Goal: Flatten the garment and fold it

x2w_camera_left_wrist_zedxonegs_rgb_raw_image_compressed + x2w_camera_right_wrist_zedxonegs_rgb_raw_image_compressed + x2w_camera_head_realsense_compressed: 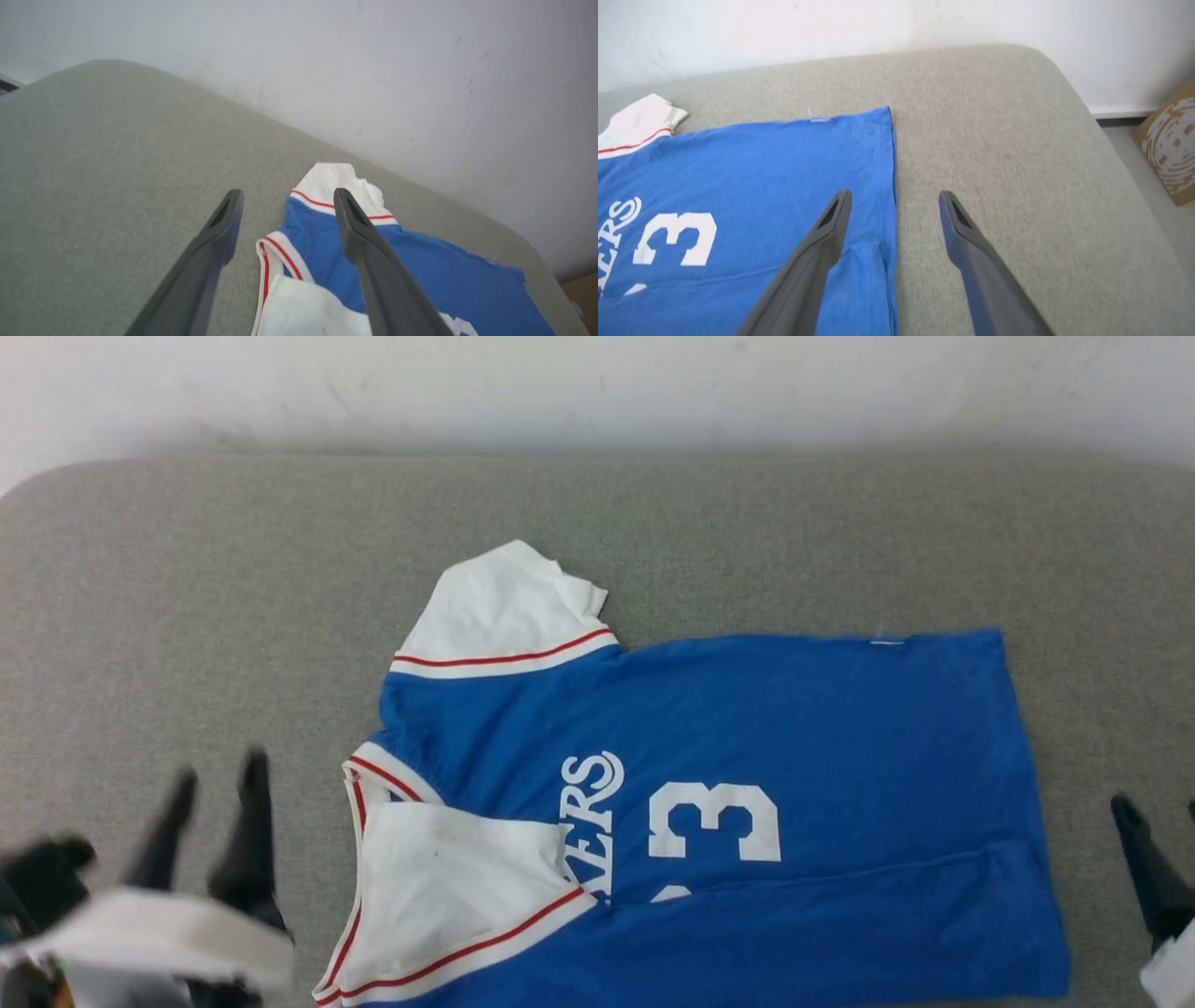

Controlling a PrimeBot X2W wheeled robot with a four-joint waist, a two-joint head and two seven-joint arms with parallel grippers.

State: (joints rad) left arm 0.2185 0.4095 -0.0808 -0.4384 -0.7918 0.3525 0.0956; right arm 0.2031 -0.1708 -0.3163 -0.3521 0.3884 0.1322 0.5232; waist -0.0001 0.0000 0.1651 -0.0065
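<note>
A royal-blue jersey T-shirt, the garment (747, 728), is lying on a grey padded surface (233, 569) with a woven texture and rounded corners, against a white wall (597, 383). Its collar (373, 775) is pointing left and its hem (1018, 756) right. The far white sleeve (504, 607), trimmed in thin red stripe, is sticking out crumpled. The near sleeve (448, 887) and near side are lying folded over the chest, partly covering the white lettering and the number 3 (714, 821).

The left gripper (220, 767) is hovering left of the collar and the right gripper (895, 196) over the hem edge. Both are standing with fingers spread apart, holding nothing.

The cloth is looking light, thin and limp, likely sagging when lifted and dragging on the rough surface. The firmer seams at the far shoulder and far hem corner are seeming the best places to pinch.
</note>
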